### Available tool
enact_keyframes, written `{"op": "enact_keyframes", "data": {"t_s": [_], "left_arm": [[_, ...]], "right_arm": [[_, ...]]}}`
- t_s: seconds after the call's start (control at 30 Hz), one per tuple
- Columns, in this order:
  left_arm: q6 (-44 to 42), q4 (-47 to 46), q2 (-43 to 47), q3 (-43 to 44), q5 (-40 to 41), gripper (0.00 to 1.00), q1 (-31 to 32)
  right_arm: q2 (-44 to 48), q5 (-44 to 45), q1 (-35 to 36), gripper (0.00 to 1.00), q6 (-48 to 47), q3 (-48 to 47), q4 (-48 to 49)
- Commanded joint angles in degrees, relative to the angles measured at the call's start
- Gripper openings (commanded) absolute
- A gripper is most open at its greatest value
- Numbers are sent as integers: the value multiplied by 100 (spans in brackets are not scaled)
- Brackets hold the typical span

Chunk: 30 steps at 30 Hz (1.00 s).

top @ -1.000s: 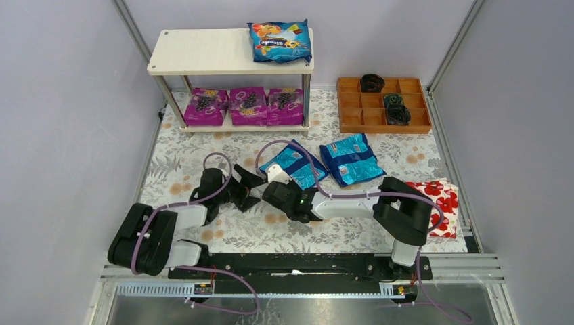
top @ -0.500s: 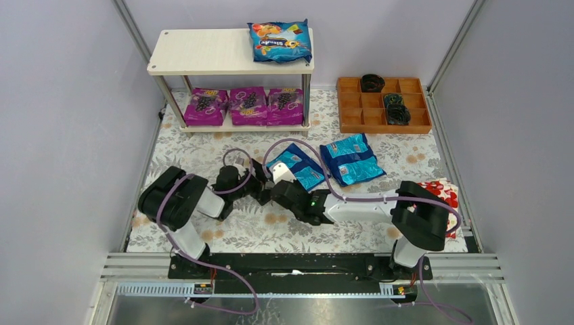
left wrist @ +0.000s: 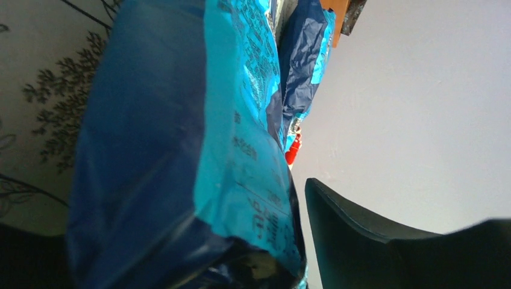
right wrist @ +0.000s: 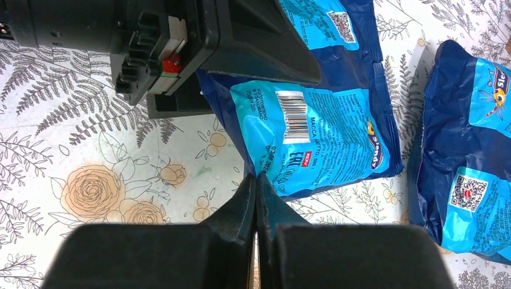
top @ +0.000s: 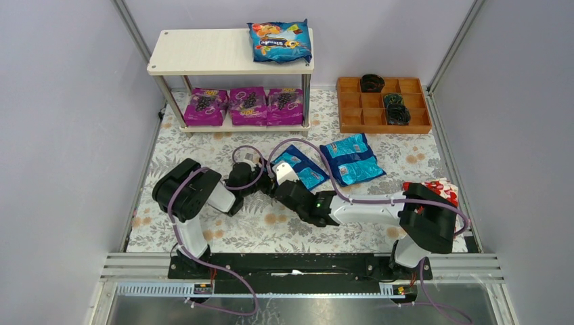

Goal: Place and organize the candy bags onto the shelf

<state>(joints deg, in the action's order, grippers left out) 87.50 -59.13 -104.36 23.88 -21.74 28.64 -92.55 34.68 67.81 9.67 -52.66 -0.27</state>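
Observation:
One blue candy bag (top: pixel 298 169) (right wrist: pixel 319 120) lies face down on the flowered cloth. My left gripper (top: pixel 262 177) (left wrist: pixel 253 241) is open, its jaws straddling that bag's left edge. One finger (right wrist: pixel 259 48) lies over the bag, with a thin gap still showing beside the bag in the left wrist view. My right gripper (top: pixel 277 183) (right wrist: pixel 256 177) is shut, its tips touching the bag's near corner. A second blue bag (top: pixel 350 159) (right wrist: pixel 470 150) lies to the right. The shelf (top: pixel 203 51) holds a blue bag (top: pixel 280 40) on top and three purple bags (top: pixel 248 106) below.
An orange compartment tray (top: pixel 382 128) with dark items stands at the back right. A white packet with red flowers (top: pixel 443 193) lies near the right arm's base. Grey walls close in both sides and the back.
My left arm has swung right and forward to the blue bag, and its jaws have narrowed around the bag's edge. The right gripper has stayed shut and barely moved.

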Motion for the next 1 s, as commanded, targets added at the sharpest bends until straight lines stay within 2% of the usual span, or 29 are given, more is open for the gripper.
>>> {"op": "enact_keyframes", "data": {"t_s": [0.0,0.13,0.17,0.33,0.47,0.53,0.6,0.63,0.87,0.97], "left_arm": [[-155,-106,40,220,399,65,18],[-275,-90,145,266,451,48,27],[-364,9,247,275,475,46,27],[-1054,841,1022,360,603,39,27],[-1688,1762,1764,447,718,38,27],[-2013,2157,2209,487,779,34,27],[-2339,2711,2630,560,870,23,27],[-2586,2988,2843,616,910,22,27],[-4037,5278,4448,1389,1566,20,27],[-4747,6173,4951,1913,1794,16,27]], "right_arm": [[400,40,-22,0,35,-42,492],[421,1,-22,0,63,-29,492],[439,-4,-22,3,88,-19,473],[653,12,-23,42,200,62,257],[1147,114,-22,64,262,0,-210],[1536,312,-22,71,236,-92,-515],[1907,514,-22,75,118,-105,-643],[2104,622,-22,77,57,-86,-677],[3318,1474,-31,87,-249,464,-639],[3761,1629,-48,88,-290,838,-519]]}}
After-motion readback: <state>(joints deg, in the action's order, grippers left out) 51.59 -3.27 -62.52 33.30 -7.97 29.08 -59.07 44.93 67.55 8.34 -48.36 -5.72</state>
